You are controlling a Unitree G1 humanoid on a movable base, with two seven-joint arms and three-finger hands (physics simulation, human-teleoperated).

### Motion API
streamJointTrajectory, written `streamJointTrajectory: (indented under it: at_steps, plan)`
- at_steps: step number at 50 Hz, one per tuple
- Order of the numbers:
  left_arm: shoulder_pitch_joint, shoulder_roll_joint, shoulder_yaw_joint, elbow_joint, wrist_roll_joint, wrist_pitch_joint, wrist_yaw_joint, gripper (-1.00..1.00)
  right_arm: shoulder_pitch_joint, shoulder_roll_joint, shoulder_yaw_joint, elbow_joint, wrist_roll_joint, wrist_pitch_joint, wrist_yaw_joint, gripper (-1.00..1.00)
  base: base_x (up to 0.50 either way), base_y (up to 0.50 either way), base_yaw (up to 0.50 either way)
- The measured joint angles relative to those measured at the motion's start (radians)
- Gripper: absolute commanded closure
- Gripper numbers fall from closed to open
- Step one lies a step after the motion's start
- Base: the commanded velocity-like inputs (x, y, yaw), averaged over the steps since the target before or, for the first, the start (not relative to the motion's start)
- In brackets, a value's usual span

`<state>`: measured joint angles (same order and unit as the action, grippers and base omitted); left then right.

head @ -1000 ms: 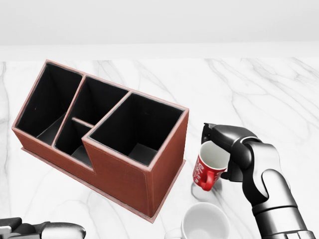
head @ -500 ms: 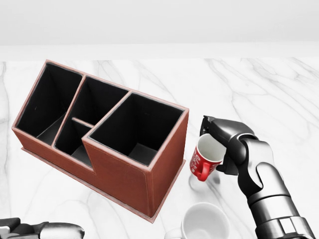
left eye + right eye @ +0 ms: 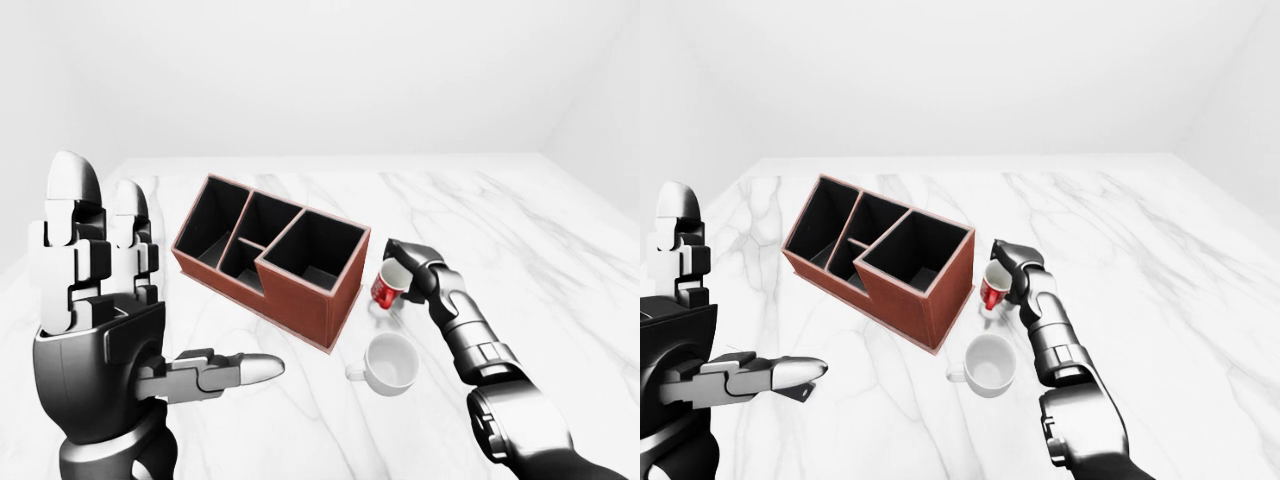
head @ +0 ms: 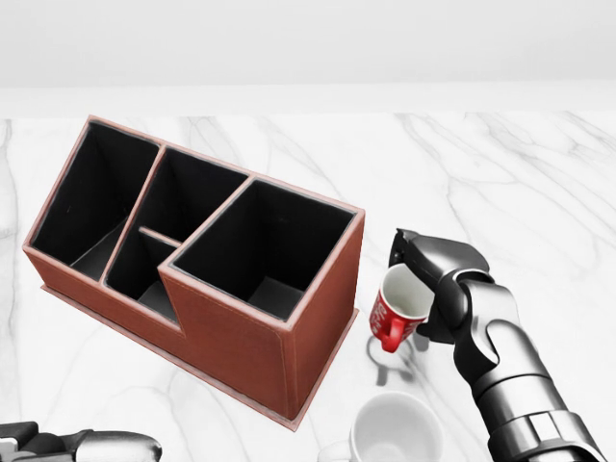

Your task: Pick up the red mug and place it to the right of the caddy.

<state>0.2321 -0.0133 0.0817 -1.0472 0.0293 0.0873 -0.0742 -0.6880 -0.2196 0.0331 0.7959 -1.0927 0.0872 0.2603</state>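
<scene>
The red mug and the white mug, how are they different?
The red mug is red outside; the white mug is white all over. The red mug is tilted in the right hand; the white mug sits upright and untouched. Both are white inside and have handles.

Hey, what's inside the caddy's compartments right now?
Nothing that shows. The caddy has dark compartments, and the floors that can be seen are bare. Its near walls hide the lower corners of each, most of all in the big compartment, so something small there could not be seen.

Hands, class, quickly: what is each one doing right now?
Left hand: open, fingers upright, holding nothing.
Right hand: closed on the red mug, tilted beside the caddy.
</scene>
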Motion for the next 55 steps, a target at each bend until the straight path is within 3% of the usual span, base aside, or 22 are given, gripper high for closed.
streamJointTrajectory:
  at_steps: [55]
  plan:
    - [0.001,-0.002,0.010,0.000,-0.011,0.000,-0.006,-1.00,-0.046,0.028,0.027,0.237,0.031,0.000,-0.129,1.00,0.00,0.00,0.00]
